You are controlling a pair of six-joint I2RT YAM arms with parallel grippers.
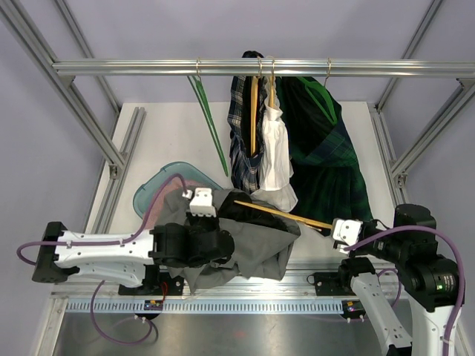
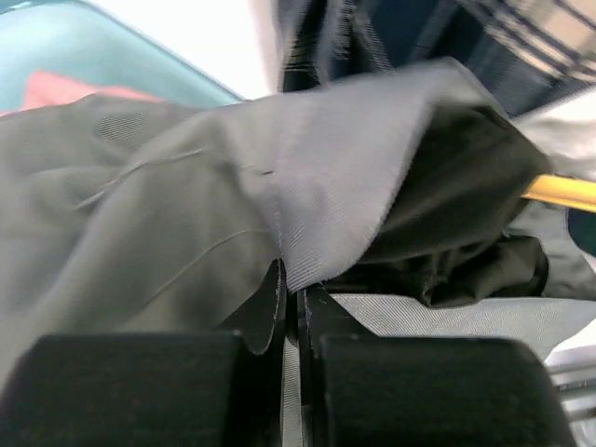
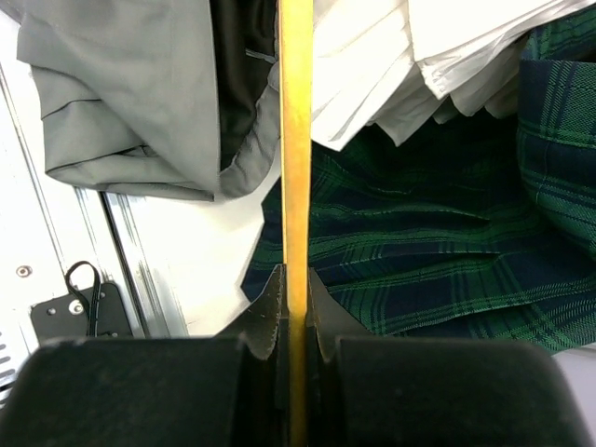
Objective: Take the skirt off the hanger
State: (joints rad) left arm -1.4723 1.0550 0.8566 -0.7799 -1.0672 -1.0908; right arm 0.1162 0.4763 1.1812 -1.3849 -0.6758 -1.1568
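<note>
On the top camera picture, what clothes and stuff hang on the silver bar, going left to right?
Empty green hanger → dark blue plaid garment → white garment → green plaid skirt.

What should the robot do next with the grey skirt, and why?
Probably slide the grey skirt leftward off the yellow hanger: the left jaws pinch its cloth, the right jaws clamp the hanger's end, and the hanger's other end sits inside the skirt.
</note>
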